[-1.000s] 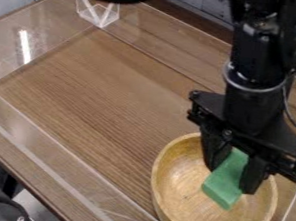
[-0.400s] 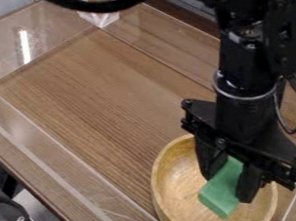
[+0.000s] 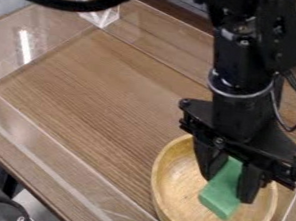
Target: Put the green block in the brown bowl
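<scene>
Now the pincer [image 3: 236, 181] points almost straight down over the bowl [image 3: 183, 183], its jaws closed on the block [image 3: 222, 197]. The block hangs inside the rim, which makes sense: let go from here, it would land in the bowl rather than on the table [image 3: 99, 87] (whether its lower end touches the wood yet, I cannot tell). It sits between the fingers [image 3: 255, 180], its upper end gripped, most of it below the tips.

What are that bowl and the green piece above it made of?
The brown bowl looks like light unvarnished wood: grain lines show on its wall and thick rim. The green block, held in the pincer, is plain matte green, maybe painted wood or plastic; I cannot tell which.
</scene>
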Tool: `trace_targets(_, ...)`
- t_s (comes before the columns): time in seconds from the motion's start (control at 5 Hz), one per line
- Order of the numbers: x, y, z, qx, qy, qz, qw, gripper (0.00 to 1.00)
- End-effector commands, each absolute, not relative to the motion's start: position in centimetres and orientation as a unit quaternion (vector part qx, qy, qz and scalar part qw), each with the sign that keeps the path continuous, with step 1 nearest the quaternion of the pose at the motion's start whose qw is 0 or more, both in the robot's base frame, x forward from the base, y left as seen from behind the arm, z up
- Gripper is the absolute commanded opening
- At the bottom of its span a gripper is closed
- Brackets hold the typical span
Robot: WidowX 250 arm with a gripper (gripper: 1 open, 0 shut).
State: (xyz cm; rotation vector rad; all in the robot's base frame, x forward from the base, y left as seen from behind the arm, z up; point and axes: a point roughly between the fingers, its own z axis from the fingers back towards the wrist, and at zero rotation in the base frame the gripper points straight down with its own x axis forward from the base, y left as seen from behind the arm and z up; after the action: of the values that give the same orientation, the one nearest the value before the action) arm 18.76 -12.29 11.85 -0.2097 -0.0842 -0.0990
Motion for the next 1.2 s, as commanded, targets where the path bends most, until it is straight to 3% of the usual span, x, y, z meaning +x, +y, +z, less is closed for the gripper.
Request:
trace_targets(0.0, 18.91, -12.22, 12.89, -0.117, -0.060, -0.046, 0.990, 0.00)
trace_targets(1.0, 18.44, -12.07, 13.40, -0.130, -0.063, -0.041, 0.989, 0.00)
